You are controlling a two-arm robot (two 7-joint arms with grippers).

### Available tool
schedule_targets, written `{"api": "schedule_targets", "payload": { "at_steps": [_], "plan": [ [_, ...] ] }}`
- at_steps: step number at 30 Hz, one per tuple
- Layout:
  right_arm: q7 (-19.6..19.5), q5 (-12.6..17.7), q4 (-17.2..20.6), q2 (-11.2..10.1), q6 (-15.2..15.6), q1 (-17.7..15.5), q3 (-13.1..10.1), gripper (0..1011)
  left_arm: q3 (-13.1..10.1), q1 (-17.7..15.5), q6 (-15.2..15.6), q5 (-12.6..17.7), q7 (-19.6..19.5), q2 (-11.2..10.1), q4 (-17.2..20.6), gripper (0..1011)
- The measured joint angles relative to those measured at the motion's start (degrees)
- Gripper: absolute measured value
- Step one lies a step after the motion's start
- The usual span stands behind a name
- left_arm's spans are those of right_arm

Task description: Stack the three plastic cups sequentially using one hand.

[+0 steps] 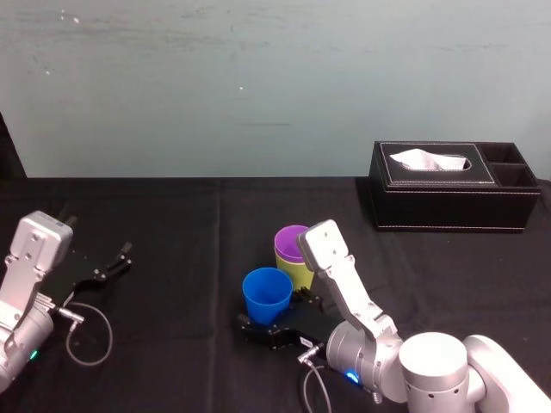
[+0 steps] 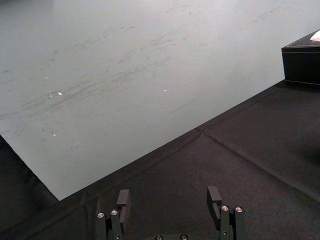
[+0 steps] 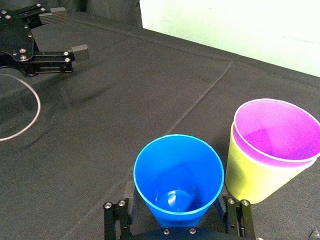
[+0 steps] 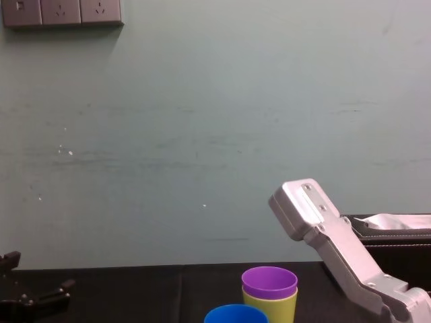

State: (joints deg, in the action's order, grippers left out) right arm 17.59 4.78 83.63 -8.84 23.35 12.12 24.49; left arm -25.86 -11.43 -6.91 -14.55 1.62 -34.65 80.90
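Right wrist view: purple cup (image 3: 272,125) nested in yellow-green cup (image 3: 260,177); blue cup (image 3: 178,172), not yet stacked, stands between the released jaws of the right gripper (image 3: 177,212). Left gripper (image 1: 110,265) parked, released.

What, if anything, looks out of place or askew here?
Nothing stands out. The purple cup sits nested in the yellow-green cup; the blue cup stands upright beside them between the right gripper's jaws. The left gripper lies parked. Nothing spilled.
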Motion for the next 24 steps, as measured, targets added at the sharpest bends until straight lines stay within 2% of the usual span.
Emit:
{"api": "schedule_targets", "payload": {
  "at_steps": [6,7,11,24],
  "plan": [
    [0.0,0.0,0.1,0.0,0.0,0.0,0.0,823,0.0,0.0,0.0,0.0,0.0,0.0,0.0,1000],
    [0.0,0.0,0.1,0.0,0.0,-0.1,0.0,771,0.0,0.0,0.0,0.0,0.0,0.0,0.0,1000],
    [0.0,0.0,0.1,-0.1,0.0,-0.1,0.0,716,0.0,0.0,0.0,0.0,0.0,0.0,0.0,1000],
    [0.0,0.0,0.7,-0.2,0.2,-0.2,0.0,707,0.0,0.0,0.0,0.0,0.0,0.0,0.0,1000]
  ]
}}
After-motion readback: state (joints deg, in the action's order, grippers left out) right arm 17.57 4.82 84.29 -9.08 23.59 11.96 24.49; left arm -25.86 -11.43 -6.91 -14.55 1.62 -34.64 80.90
